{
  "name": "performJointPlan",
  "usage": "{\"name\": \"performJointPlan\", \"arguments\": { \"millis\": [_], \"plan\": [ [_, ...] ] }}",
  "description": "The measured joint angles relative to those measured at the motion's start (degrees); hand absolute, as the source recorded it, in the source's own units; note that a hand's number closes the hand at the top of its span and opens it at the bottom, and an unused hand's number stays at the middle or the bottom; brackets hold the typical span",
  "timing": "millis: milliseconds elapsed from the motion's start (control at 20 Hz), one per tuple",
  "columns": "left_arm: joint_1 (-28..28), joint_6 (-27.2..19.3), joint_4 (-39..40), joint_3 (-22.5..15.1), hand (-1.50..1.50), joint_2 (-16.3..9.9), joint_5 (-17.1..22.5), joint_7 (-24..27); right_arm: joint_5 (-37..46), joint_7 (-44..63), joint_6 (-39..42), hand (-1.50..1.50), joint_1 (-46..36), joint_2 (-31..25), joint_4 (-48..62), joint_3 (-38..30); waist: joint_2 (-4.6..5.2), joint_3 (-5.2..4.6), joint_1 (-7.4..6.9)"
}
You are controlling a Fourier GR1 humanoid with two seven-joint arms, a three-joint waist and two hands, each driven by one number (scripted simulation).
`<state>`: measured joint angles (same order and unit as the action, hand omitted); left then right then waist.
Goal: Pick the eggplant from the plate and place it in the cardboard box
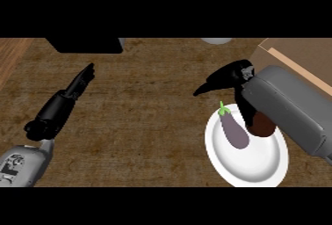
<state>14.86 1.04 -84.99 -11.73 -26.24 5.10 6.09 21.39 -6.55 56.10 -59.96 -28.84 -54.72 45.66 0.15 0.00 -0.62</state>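
The eggplant lies on the white plate on my tabletop. My right hand hangs above the plate's far edge, fingers relaxed, holding nothing. My left hand rests closed at the left. The cardboard box sits at the far right
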Motion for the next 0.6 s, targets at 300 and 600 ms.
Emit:
{"name": "performJointPlan", "arguments": {
  "millis": [300,600],
  "plan": [
    [-1.0,1.2,-1.5,1.2,0.0,0.5,-0.9,-0.9,5.7,-2.0,-2.5,-1.5,2.4,1.3,1.1,1.6,-0.02,0.0,-0.07],
    [-1.7,1.7,-2.2,1.9,0.0,1.9,-2.2,-1.0,9.0,-5.5,-4.6,-1.5,4.3,1.2,2.9,1.9,0.0,0.01,-0.07]
  ]
}}
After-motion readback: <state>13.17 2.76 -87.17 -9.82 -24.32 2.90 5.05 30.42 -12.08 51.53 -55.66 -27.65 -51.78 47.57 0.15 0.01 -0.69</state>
